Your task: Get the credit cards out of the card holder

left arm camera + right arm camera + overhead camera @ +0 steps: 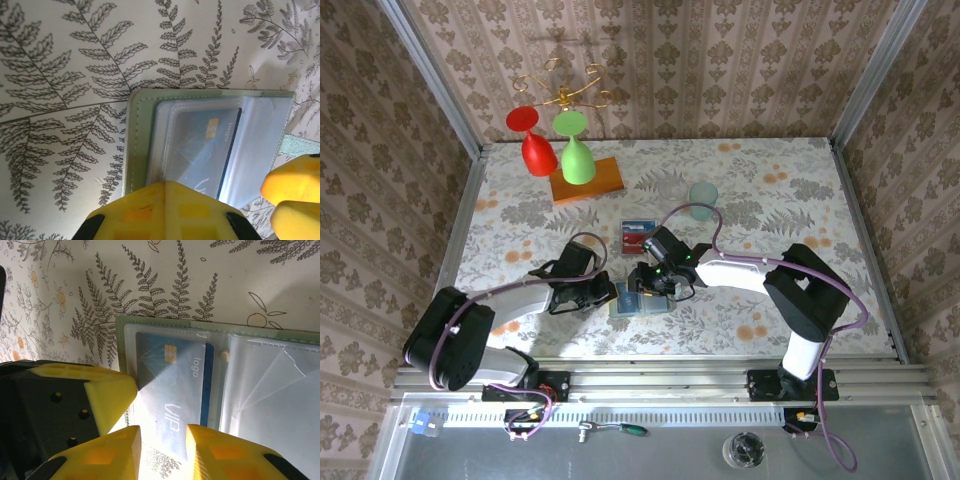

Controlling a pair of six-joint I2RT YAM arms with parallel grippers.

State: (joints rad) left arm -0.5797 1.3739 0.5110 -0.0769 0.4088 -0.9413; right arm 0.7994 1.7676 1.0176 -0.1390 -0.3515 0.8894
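Your card holder (636,304) lies spread open and flat on the counter (770,200), near the front edge and between the two arms. From the right wrist you look straight into its clear pockets. The half of the card holder (125,335) on the left arm's side has a blue card (170,385) in it, with a gold chip and the words "logo" and "VIP" facing up, and a darker one peeking out from behind it. The other half is layered clear plastic with the pale lining showing through. A small stack of red cards (640,236) lies out on the counter just beyond the holder, on the way toward the cup (703,193).

Your left claw (605,292) is clenched tight. In its own wrist view the left claw (165,200) sits over the near edge of the card holder (137,145) and covers one end of the blue card (200,150). You cannot tell whether it pinches the cover or only presses on it.

Your right claw (658,283) stands part-way open and grasps nothing. Seen from its wrist, the right claw (163,450) straddles the lower end of the blue card, which shows in the gap between the fingers (120,455). You cannot tell whether the tips touch the plastic. The left claw (112,392) meets the holder's outer edge just beside it
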